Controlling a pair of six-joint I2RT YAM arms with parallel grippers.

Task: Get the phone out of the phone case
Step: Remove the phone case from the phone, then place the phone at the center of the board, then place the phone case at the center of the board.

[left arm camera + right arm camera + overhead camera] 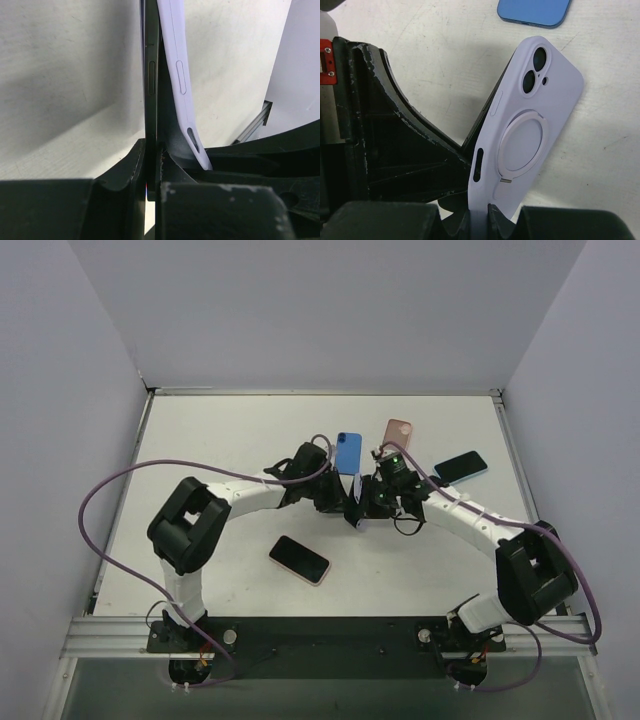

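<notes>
The white table [200, 440] takes up most of the enclosure, and over its middle the left arm [240, 495] and the right arm [470, 515] reach in towards each other until their ends nearly meet. The left gripper [151, 150] is clamped on the thin dark edge of the phone [151, 75], one finger pressed against each face, so the handset stands on edge above the tabletop. The right gripper [479, 210] is pinched onto the bottom rim of the lavender phone case [530, 125]. Its back, with the ring stand and camera cut-outs, faces the right wrist camera. At the gripped end the case is splayed away from the phone, leaving a wedge-shaped gap, while farther up the two still lie together. Lying flat around them are a blue phone [348, 452] and a pink one [399, 431] just behind the grippers, a dark-screened phone [461, 466] off to the right, and a pink-edged phone [299, 559] nearer the bases.
</notes>
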